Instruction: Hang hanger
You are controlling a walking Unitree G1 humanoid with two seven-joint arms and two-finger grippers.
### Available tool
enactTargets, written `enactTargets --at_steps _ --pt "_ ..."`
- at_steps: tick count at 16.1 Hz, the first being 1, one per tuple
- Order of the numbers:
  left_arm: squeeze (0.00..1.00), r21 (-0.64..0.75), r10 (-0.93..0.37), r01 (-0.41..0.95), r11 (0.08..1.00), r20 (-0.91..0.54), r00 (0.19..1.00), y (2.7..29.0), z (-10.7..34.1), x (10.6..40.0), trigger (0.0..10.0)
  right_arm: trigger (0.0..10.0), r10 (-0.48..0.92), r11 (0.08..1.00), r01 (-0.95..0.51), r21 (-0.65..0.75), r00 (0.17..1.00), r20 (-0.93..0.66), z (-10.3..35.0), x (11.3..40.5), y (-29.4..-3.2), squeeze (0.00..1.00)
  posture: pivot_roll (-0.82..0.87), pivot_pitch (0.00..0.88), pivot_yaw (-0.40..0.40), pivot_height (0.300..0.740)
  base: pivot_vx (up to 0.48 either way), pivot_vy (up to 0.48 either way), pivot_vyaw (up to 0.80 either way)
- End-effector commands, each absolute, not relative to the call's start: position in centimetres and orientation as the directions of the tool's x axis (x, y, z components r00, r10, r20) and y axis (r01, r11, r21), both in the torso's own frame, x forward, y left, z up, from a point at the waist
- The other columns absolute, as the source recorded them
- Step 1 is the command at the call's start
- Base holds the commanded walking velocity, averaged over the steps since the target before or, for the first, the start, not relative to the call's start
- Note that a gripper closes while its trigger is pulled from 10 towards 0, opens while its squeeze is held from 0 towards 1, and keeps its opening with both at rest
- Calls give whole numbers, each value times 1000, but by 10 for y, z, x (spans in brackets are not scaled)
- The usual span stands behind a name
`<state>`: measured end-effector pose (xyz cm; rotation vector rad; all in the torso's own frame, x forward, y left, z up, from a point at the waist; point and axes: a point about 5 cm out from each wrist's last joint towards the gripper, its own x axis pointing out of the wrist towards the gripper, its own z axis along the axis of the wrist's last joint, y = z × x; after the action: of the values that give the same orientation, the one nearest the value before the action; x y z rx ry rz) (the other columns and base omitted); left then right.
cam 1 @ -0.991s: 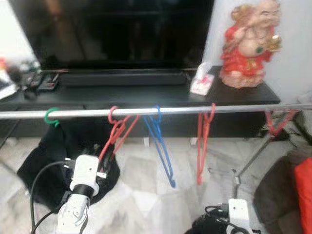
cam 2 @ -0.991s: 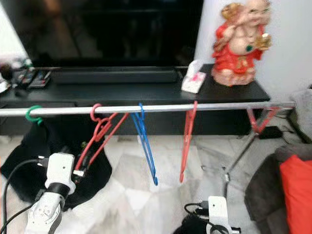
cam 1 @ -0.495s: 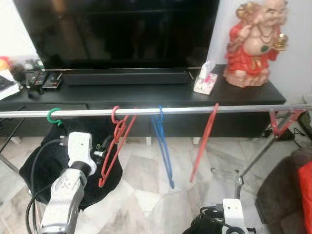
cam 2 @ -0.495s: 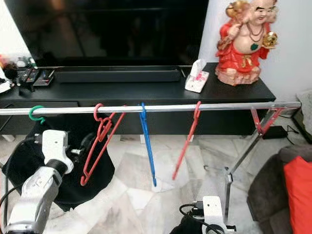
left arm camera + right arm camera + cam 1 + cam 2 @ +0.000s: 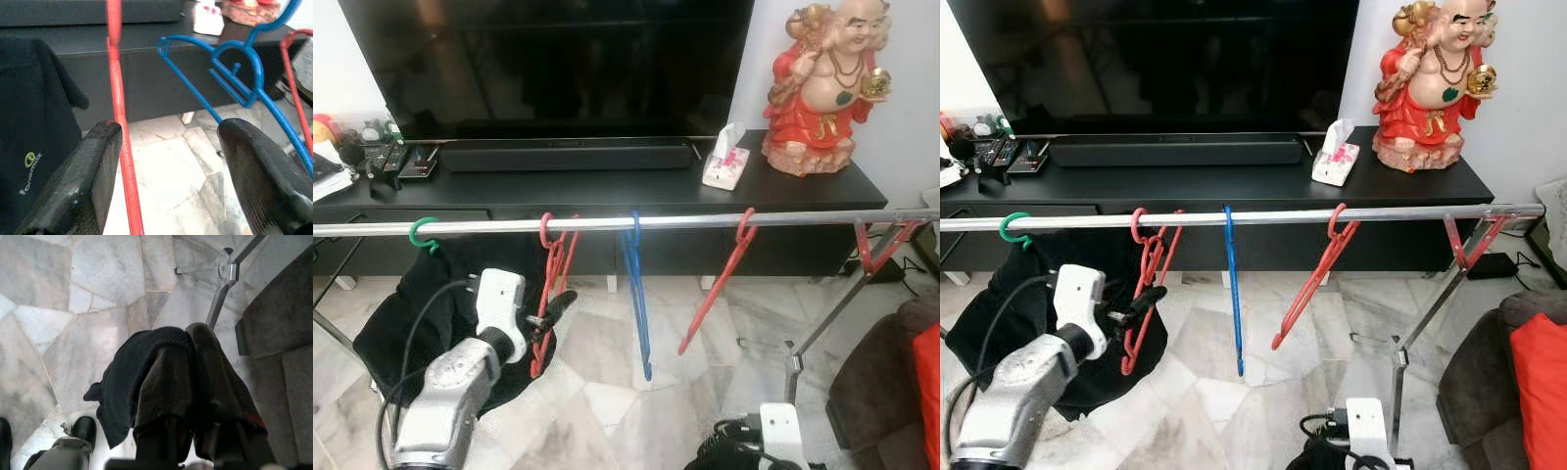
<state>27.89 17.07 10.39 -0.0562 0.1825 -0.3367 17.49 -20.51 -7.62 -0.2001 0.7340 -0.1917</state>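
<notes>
Your left gripper [image 5: 166, 186], fingers apart, sits just beside the red hanger [image 5: 548, 294], which hangs upright from the rail [image 5: 705, 221], left of a blue hanger [image 5: 636, 294]. Your right gripper [image 5: 190, 382] clamps dark cloth [image 5: 127, 377] low down.

A silver metal clothes rail [image 5: 636, 223] is carrying a green hook [image 5: 421, 235], a red plastic hanger [image 5: 548, 284], a blue plastic hanger [image 5: 636, 294], and a tilted second red hanger [image 5: 715, 294], with a red leg brace at the far right end.
</notes>
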Motion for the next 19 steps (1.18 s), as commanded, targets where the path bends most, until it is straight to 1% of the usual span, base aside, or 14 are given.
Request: enactTargets --at_steps 1,3,4,5,8,9,10,12,13,15,16,17,18,19 --pt "0 -67 -252 243 968 -202 946 174 102 287 10000 10000 -239 964 101 -244 725 -645 -76 175 -204 0 -25 0 -1 740 0 0 0" --pt "0 -36 -169 165 986 -241 956 173 97 298 10000 10000 -238 965 100 -243 723 -648 -77 175 -204 0 -27 0 -1 740 0 0 0" --pt "0 -68 -123 110 992 -233 965 169 97 308 10000 10000 -238 965 100 -242 721 -651 -77 175 -204 0 -37 0 -1 740 0 0 0" --pt "0 -93 -131 113 989 -218 967 161 98 315 10000 10000 -238 965 101 -242 721 -651 -77 175 -205 0 -42 0 3 740 0 0 0" --pt "0 -98 -179 160 982 -234 955 147 94 325 10000 10000 -239 965 101 -242 719 -653 -77 176 -205 0 -54 0 3 740 0 0 0" --pt "0 -86 -174 157 984 -238 956 144 93 331 10000 10000 -242 965 106 -241 717 -653 -77 176 -205 0 -55 0 1 740 0 0 0" --pt "0 -76 -135 120 990 -239 962 148 93 338 10000 10000 -240 965 102 -242 716 -656 -77 175 -204 0 -64 0 2 740 0 0 0" --pt "0 -18 -94 92 996 -243 965 150 93 343 10000 10000 -240 965 102 -241 713 -658 -77 175 -205 0 -61 0 1 740 0 0 0" --pt "0 -6 -43 43 999 -253 966 154 92 346 10000 10000 -240 965 102 -241 713 -659 -77 174 -205 0 -60 0 1 740 0 0 0" --pt "0 4 -5 6 1000 -255 967 152 90 349 10000 10000 -243 965 105 -242 708 -663 -78 173 -207 0 -62 0 0 740 0 0 0" --pt "0 -3 -16 15 1000 -267 964 149 85 349 4431 10000 -241 965 102 -241 708 -664 -78 173 -207 0 -64 0 0 740 0 0 0" --pt "0 2 -30 32 999 -277 960 148 82 349 3451 10000 -241 965 103 -241 707 -665 -78 173 -208 0 -67 0 2 740 0 0 0" --pt "0 9 -33 37 999 -282 959 148 78 349 196 10000 -242 965 104 -241 707 -664 -78 173 -208 0 -74 0 3 740 0 0 0" --pt "0 0 -23 24 1000 -281 959 149 77 349 0 10000 -243 965 106 -241 707 -664 -78 172 -208 0 -73 0 3 740 0 0 0"
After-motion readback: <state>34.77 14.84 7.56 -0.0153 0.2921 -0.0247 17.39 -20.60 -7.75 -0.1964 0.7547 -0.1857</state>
